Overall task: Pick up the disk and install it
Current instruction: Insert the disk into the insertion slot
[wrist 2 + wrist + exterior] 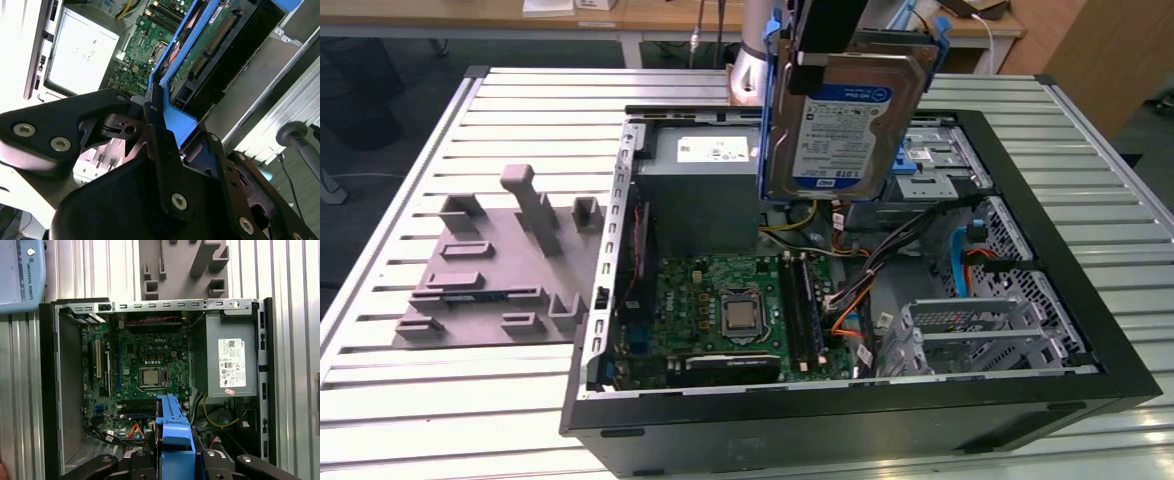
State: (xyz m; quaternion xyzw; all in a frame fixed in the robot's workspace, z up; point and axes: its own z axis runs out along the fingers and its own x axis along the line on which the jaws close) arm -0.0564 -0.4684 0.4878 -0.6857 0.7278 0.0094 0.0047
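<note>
while the jaws clamp its blue side rails [174,427], the disk [834,120] hangs upright in the air over the open computer case [854,425].
its labelled face is turned to the exterior camera, its lower edge above the gap between the grey power supply [700,195] and the drive bays [941,165]. below lies the green motherboard [727,300]; a metal cage [981,335] sits inside the case toward the exterior view's right. the case rests on the slatted counter [467,400], beside a grey fixture plate [487,275].
</note>
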